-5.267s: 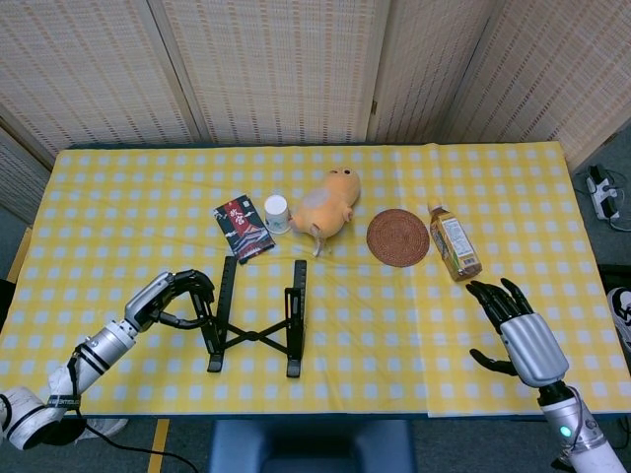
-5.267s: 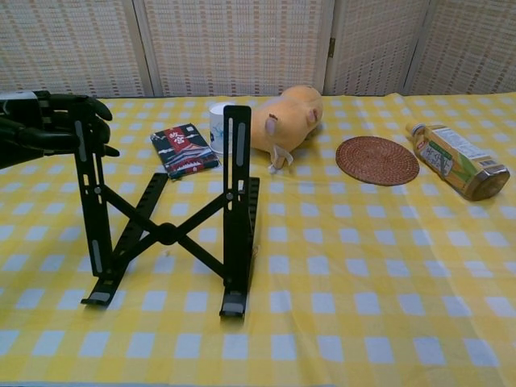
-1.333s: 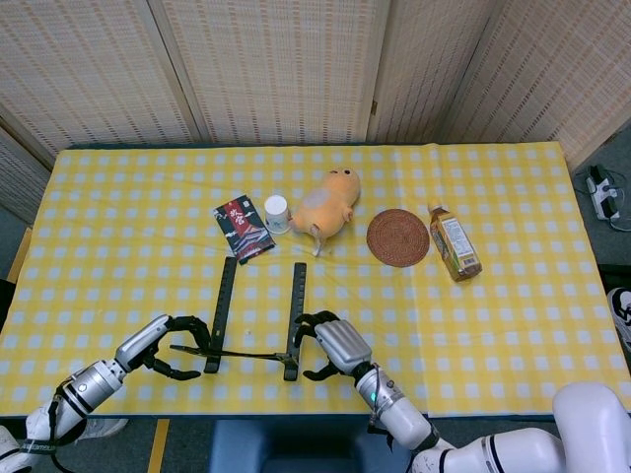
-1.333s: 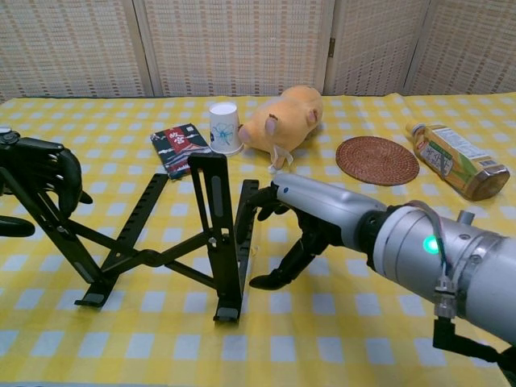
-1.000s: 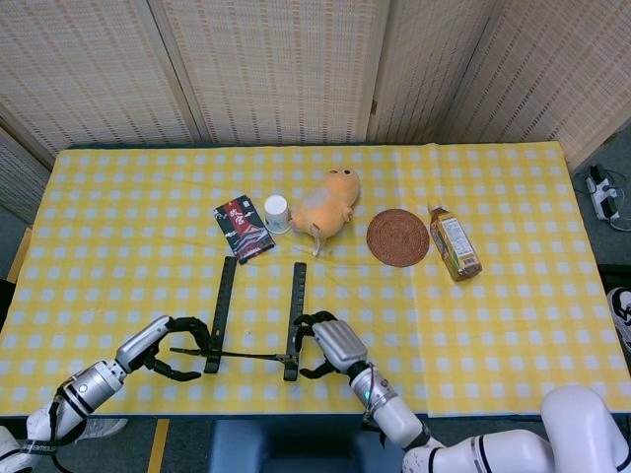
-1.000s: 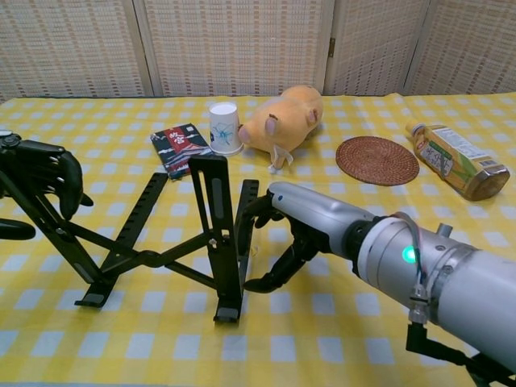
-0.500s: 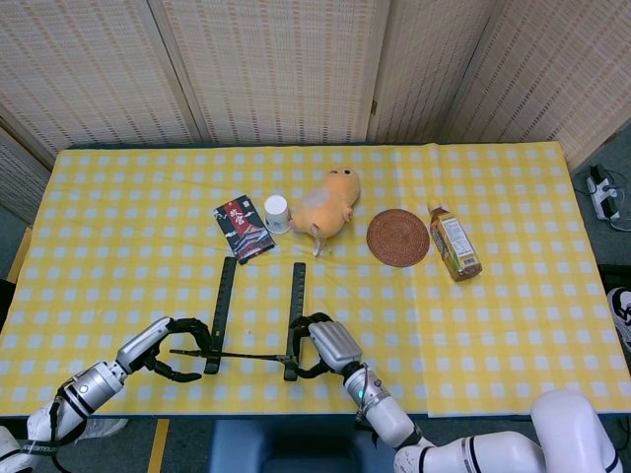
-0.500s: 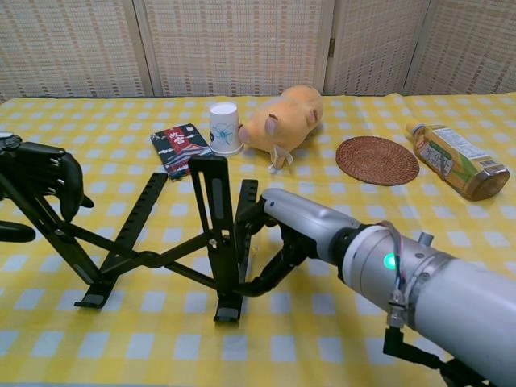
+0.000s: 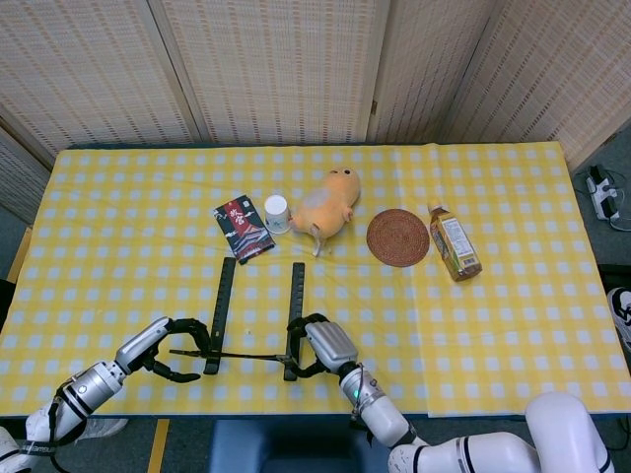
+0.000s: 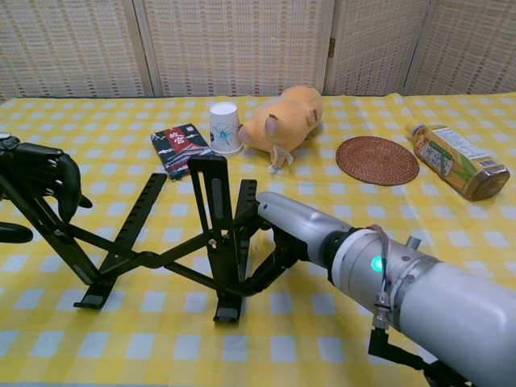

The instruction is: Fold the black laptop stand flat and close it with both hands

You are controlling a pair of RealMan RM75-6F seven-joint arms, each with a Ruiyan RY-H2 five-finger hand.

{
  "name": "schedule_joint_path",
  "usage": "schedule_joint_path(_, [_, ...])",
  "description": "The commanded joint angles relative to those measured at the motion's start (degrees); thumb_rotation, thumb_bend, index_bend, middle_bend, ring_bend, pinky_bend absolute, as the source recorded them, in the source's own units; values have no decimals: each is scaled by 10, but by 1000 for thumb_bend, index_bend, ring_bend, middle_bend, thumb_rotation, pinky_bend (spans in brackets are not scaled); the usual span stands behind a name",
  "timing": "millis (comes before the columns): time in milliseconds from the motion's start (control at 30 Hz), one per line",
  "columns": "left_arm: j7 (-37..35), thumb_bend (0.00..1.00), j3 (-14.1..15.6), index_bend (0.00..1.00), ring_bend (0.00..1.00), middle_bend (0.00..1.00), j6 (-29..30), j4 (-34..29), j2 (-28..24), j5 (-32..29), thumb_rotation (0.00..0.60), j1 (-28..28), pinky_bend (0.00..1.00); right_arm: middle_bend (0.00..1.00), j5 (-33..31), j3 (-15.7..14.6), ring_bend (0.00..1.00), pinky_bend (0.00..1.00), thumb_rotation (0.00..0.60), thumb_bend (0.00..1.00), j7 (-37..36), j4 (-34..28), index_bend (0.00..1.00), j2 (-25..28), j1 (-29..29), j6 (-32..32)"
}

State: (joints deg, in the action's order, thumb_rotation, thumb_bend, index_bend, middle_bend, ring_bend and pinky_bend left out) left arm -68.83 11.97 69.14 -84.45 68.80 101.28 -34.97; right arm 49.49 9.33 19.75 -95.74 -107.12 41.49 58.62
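The black laptop stand (image 9: 295, 296) stands in the near left-middle of the yellow checked table, its two rails joined by a crossed brace. In the chest view the stand (image 10: 216, 211) is still raised, its rails leaning and spread apart. My left hand (image 9: 174, 347) grips the top of the left rail, and the chest view shows this left hand (image 10: 39, 179) wrapped around it. My right hand (image 9: 322, 347) holds the lower part of the right rail. In the chest view the right hand (image 10: 276, 232) curls its fingers around that rail from the right.
Behind the stand lie a dark snack packet (image 9: 243, 228), an upturned paper cup (image 9: 276, 211), an orange plush toy (image 9: 328, 201), a round woven coaster (image 9: 398, 237) and a tea bottle (image 9: 455, 243) on its side. The table's front edge (image 9: 296, 416) runs close below both hands.
My right hand has slid left and closed around the stand's right rail. The left hand keeps its grip, and the stand's left rail now leans far to the left.
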Motion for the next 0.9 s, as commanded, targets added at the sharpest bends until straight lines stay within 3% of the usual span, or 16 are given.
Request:
schedule_joint_path(33, [-1, 180, 0, 460, 463, 528, 0, 1, 0, 0, 600, 0, 224, 292, -1, 1, 218, 126, 600, 285, 1, 2, 629, -2, 0, -1])
schedule_joint_path(633, [-3, 180, 5, 456, 449, 528, 4, 6, 0, 6, 600, 1, 224, 309, 1, 6, 220, 126, 600, 366, 10, 20, 667, -22, -1, 0])
schedule_joint_path(767, [9, 180, 3, 444, 388, 513, 5, 7, 2, 1, 600, 4, 224, 311, 2, 8, 222, 126, 600, 373, 12, 16, 669, -19, -2, 0])
schedule_joint_path(900, [24, 180, 0, 411, 245, 403, 7, 9, 4, -1, 600, 7, 213, 310, 3, 10, 221, 120, 600, 373, 17, 10, 669, -12, -2, 0])
